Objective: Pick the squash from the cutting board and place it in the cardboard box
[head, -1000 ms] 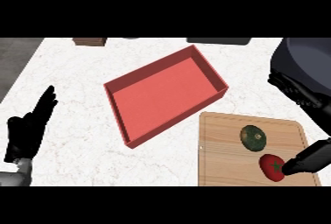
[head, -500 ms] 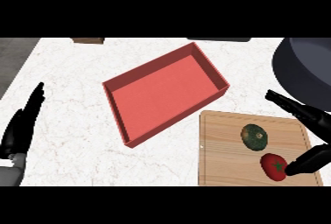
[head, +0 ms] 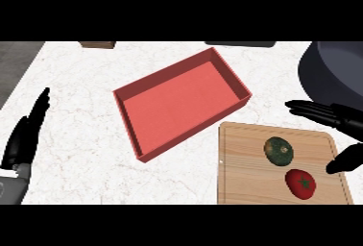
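Note:
A dark green squash [head: 279, 150] lies on the wooden cutting board [head: 245, 173] at the lower right, with a red tomato [head: 300, 183] just below it. The red box [head: 181, 101] sits tilted in the middle of the counter, nothing inside it. My right hand [head: 332, 116] hovers open at the board's right side, fingers pointing left above the squash and the thumb [head: 346, 159] down beside the tomato. It touches neither. My left hand [head: 25, 134] rests open at the left edge, fingers up.
A large dark round pot [head: 333, 72] stands at the back right, close behind my right hand. A small brown object [head: 96, 44] and a dark item [head: 239, 43] sit along the far edge. White marble counter [head: 78, 115] stretches between the box and my left hand.
My right thumb has lifted and drawn back to the right, off the tomato, and the tomato now shows whole. The left hand has slid a little to the left.

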